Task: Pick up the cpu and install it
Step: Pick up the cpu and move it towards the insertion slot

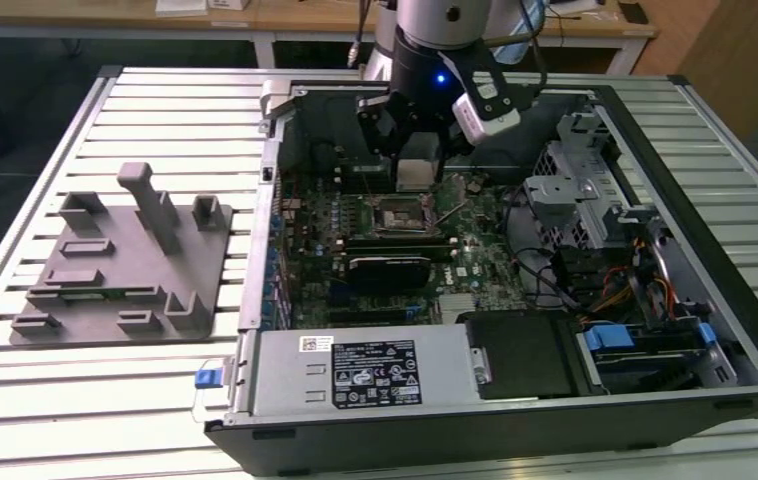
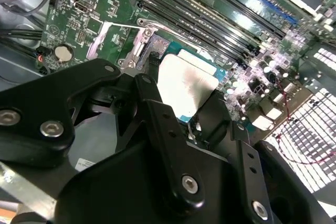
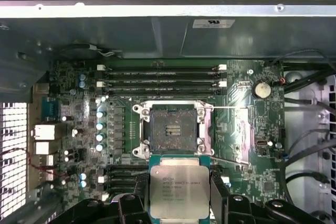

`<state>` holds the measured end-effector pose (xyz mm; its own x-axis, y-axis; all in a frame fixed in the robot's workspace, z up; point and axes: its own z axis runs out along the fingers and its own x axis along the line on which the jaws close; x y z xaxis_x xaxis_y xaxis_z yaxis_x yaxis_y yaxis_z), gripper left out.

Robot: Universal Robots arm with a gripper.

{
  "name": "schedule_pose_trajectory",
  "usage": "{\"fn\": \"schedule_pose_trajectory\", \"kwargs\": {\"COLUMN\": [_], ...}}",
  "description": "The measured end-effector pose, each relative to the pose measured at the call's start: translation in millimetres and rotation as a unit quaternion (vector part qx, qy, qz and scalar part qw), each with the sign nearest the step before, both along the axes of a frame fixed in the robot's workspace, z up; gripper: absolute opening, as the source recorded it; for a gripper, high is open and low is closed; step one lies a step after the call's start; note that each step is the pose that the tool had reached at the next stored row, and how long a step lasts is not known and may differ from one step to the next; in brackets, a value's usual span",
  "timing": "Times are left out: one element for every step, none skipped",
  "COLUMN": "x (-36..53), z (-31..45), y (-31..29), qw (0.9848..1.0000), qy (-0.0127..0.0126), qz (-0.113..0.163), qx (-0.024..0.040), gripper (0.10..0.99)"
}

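My gripper (image 1: pixel 415 176) hangs inside the open computer case, shut on the cpu (image 1: pixel 415 170). In the first wrist view the cpu (image 3: pixel 173 191) is a silvery square plate on a green edge, pinched between two black fingers (image 3: pixel 216 188) on opposite sides. It hangs above the motherboard, just beside the empty black socket (image 3: pixel 171 129), whose metal load plate (image 3: pixel 236 129) is swung open. The second wrist view shows the cpu (image 2: pixel 185 83) from the other side, with the gripper (image 2: pixel 184 95) closed around it. In the exterior view the socket (image 1: pixel 395 212) lies just in front of the gripper.
The case wall (image 1: pixel 262 220) rises around the board. Memory slots (image 3: pixel 163 77) run beside the socket and a round battery (image 3: pixel 261 88) sits near it. Cables and a drive cage (image 1: pixel 593 200) fill the exterior view's right. A grey fixture (image 1: pixel 126 260) lies on the slatted table at the left.
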<state>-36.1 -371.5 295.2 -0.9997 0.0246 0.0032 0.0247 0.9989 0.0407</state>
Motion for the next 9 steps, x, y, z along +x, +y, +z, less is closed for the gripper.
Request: {"fn": "schedule_pose_trajectory", "kwargs": {"x": [0.0,0.0,0.0,0.0,0.0,0.0,0.1,0.1,0.1], "z": [-1.9,-3.8,-5.6,-7.4,-9.2,-11.0,-12.8,-14.7,-16.5], "y": [1.2,2.7,4.0,5.3,6.3,7.3,8.2,9.0,9.8], "qw": [1.0,1.0,1.0,1.0,1.0,1.0,1.0,1.0,1.0], "qy": [0.0001,0.0,0.0001,0.0002,0.0003,0.0004,0.0006,0.0009,0.0012], "qz": [0.0,0.0,0.0,0.0,0.0,0.0,0.0,0.0,0.0], "qx": [-0.0001,0.0,0.0001,0.0001,0.0,0.0001,0.0001,0.0001,0.0], "gripper": [0.541,0.541,0.541,0.541,0.541,0.541,0.541,0.541,0.541]}}
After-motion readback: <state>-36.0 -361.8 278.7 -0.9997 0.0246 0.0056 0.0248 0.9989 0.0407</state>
